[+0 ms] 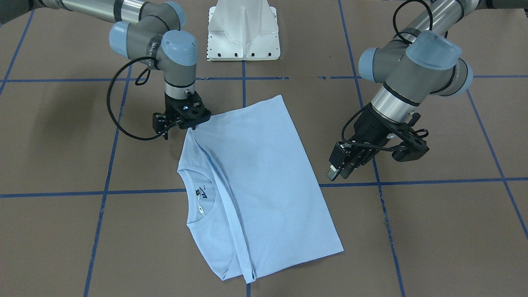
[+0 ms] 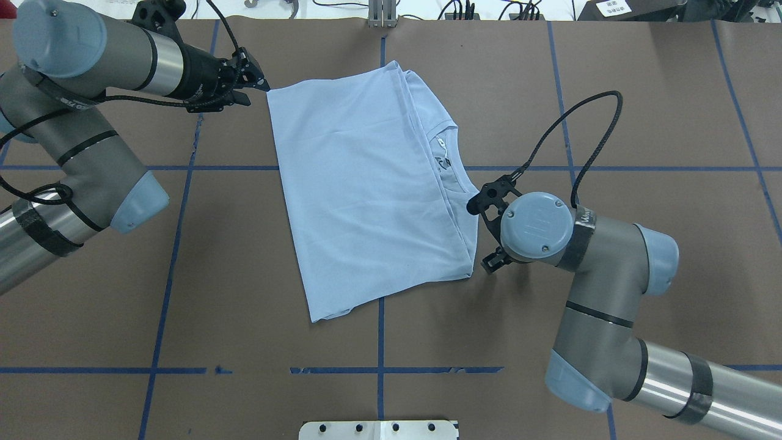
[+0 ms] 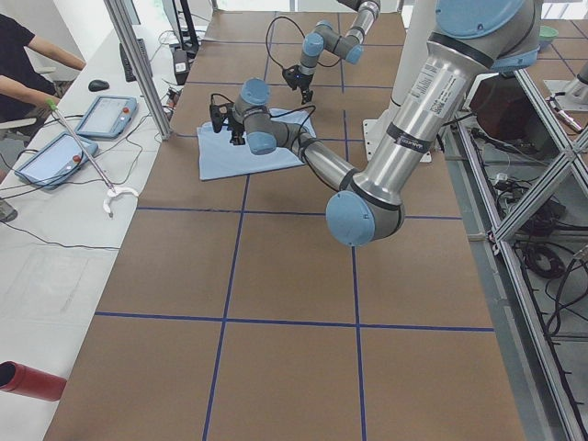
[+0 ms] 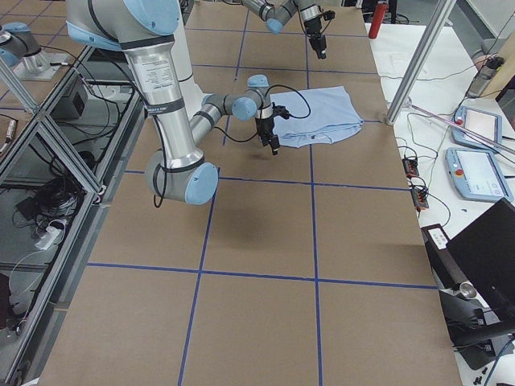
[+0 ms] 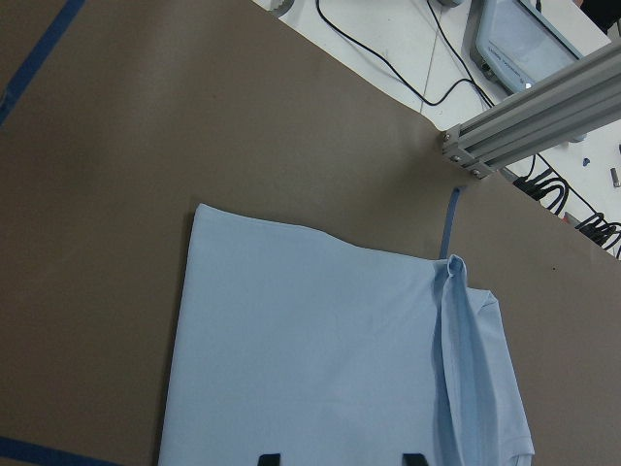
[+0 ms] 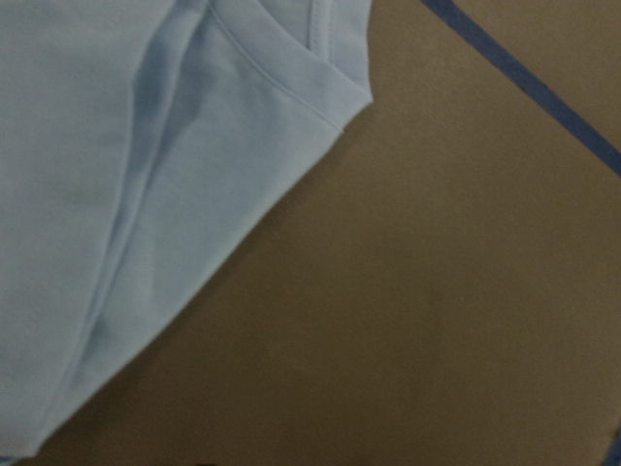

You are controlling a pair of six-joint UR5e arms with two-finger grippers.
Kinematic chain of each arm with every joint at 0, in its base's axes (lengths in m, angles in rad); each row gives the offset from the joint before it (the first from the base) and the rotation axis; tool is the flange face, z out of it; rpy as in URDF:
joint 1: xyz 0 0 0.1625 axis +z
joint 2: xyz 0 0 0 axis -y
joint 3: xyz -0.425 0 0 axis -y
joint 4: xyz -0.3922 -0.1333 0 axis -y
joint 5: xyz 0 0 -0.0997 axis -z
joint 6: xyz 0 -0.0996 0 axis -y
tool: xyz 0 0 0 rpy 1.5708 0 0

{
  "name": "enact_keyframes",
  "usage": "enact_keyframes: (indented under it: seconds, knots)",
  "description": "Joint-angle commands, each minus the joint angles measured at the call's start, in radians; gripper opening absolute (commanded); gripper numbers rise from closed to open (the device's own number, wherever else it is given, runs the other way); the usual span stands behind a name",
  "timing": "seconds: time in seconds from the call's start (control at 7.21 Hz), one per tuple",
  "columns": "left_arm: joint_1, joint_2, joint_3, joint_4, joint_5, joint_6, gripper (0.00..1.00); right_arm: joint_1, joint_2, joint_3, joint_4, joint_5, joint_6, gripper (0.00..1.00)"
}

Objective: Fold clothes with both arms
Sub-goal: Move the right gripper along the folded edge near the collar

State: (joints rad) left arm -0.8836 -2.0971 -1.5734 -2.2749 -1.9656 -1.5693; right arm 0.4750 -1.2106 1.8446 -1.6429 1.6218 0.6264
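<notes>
The light blue T-shirt (image 1: 264,177) lies folded lengthwise on the brown table, also in the overhead view (image 2: 360,195). Its collar with the dark label (image 1: 201,194) shows at one long side; the chest graphic is hidden. My left gripper (image 1: 336,171) hovers off the shirt's far corner (image 2: 259,82). In the left wrist view its fingertips (image 5: 267,456) stand apart and empty over the shirt (image 5: 320,359). My right gripper (image 1: 192,126) is low at the shirt's shoulder edge. Its fingers are hidden, and the right wrist view shows only cloth (image 6: 146,194) and table.
The white pedestal base (image 1: 243,33) stands at the robot's side of the table. Blue tape lines (image 1: 103,192) cross the brown surface. Aluminium posts (image 5: 524,116) and a side bench with tablets (image 3: 101,115) stand beyond the far edge.
</notes>
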Motion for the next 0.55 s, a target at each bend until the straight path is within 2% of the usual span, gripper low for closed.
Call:
enact_keyframes:
  seconds: [0.0,0.14,0.42]
  knots:
    - [0.0,-0.001,-0.003,0.0,-0.001,-0.002,0.52,0.014,0.001,0.018,-0.006,-0.002,0.01,0.95]
    - [0.002,-0.001,-0.007,0.0,-0.003,-0.002,0.53,0.01,0.046,0.006,-0.005,-0.002,0.098,0.96]
    - [0.002,-0.001,-0.005,0.0,-0.003,-0.002,0.53,-0.033,0.112,-0.011,0.012,-0.005,0.565,0.98]
